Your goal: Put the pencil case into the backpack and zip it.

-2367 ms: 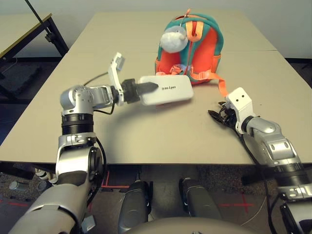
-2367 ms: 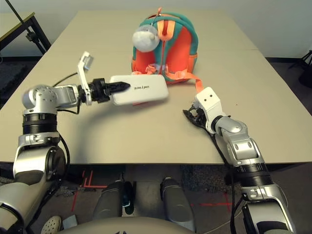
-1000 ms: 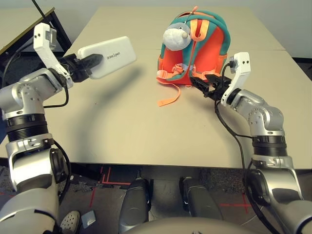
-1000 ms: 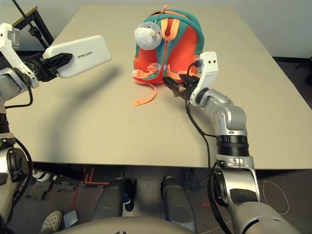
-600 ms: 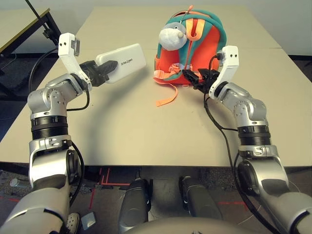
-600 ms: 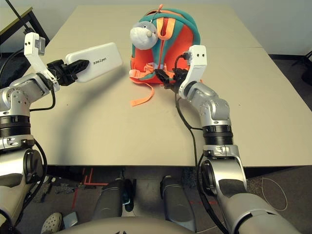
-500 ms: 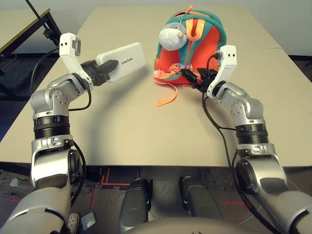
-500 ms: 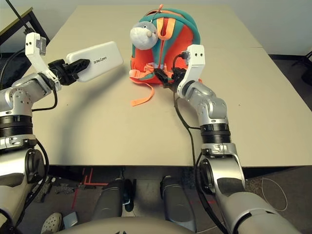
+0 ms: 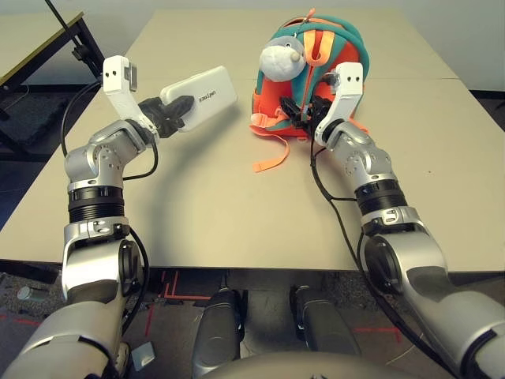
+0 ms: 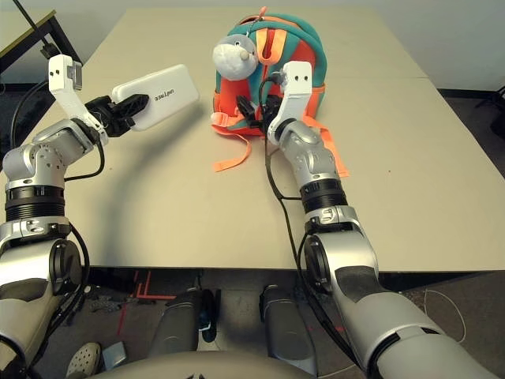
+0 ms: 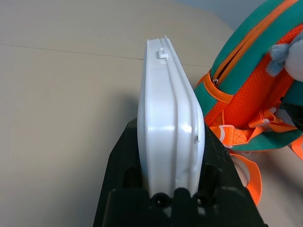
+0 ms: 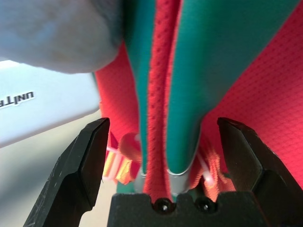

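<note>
The left tool [image 9: 175,110] is gripping the case [image 9: 201,96] above the surface [image 9: 197,205]; the right tool [image 12: 163,163] is gaping around a strap [image 12: 184,85] of the backpack [image 9: 347,47].

backpack [image 9: 319,67] upright on table [image 9: 197,197], far centre, pencil case [image 9: 199,96] held above table to its left

Robotics lab: plain beige tables [image 9: 197,197], floor tape marks [image 9: 170,288].

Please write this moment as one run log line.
left gripper: holds pencil case aloft | right gripper: open around backpack strap | backpack: upright on table
</note>
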Available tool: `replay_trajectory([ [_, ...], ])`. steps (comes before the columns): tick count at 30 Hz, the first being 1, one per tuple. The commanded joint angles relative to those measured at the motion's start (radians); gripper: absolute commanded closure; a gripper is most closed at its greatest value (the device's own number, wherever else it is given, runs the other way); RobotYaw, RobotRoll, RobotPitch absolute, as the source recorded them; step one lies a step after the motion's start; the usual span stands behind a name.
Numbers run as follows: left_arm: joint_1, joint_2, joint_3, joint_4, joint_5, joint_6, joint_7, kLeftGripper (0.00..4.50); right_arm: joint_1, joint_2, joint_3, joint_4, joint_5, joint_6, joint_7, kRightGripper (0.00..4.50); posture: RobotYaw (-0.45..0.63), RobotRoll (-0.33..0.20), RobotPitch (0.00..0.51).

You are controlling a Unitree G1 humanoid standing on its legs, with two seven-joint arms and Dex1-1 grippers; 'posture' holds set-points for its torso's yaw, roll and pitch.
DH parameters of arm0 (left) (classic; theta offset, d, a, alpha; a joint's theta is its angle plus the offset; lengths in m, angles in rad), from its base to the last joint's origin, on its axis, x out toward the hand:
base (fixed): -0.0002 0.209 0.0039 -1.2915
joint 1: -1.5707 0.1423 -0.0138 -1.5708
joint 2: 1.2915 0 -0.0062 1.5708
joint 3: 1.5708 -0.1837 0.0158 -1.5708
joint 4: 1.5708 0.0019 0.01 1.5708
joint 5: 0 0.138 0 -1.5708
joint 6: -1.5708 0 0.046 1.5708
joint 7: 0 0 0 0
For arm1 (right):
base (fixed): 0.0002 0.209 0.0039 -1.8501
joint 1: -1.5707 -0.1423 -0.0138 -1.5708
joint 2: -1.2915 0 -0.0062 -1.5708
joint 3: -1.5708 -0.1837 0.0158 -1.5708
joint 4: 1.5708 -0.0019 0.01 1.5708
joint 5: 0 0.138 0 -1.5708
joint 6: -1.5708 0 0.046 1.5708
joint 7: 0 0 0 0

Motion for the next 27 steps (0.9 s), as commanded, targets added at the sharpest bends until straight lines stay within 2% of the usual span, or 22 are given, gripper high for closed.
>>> replay_trajectory([
  [1,0.007,-0.006,0.008,-0.046,-0.008,-0.006,0.003,3.29,-0.011,-0.004,-0.012,0.034,-0.006,-0.040,0.008,0.63,-0.09,0.000,0.108],
  [7,0.002,-0.018,0.002,-0.045,-0.006,-0.004,0.001,3.29,0.039,-0.032,-0.006,-0.043,0.000,-0.012,0.036,2.96,-0.11,0.000,0.111],
  [10,0.000,-0.023,0.000,-0.045,-0.006,-0.003,0.000,3.29,0.074,-0.048,-0.001,-0.117,0.005,0.021,0.048,3.88,-0.11,0.000,0.115],
  [19,0.008,-0.029,-0.001,-0.057,-0.010,0.012,-0.009,3.29,0.280,-0.138,-0.026,-0.588,0.060,0.235,0.030,3.97,-0.12,0.000,0.126],
  [27,0.000,-0.029,-0.011,-0.040,-0.005,0.019,-0.024,3.29,0.415,-0.217,-0.117,-0.852,0.117,0.354,-0.045,3.97,-0.17,0.000,0.133],
])
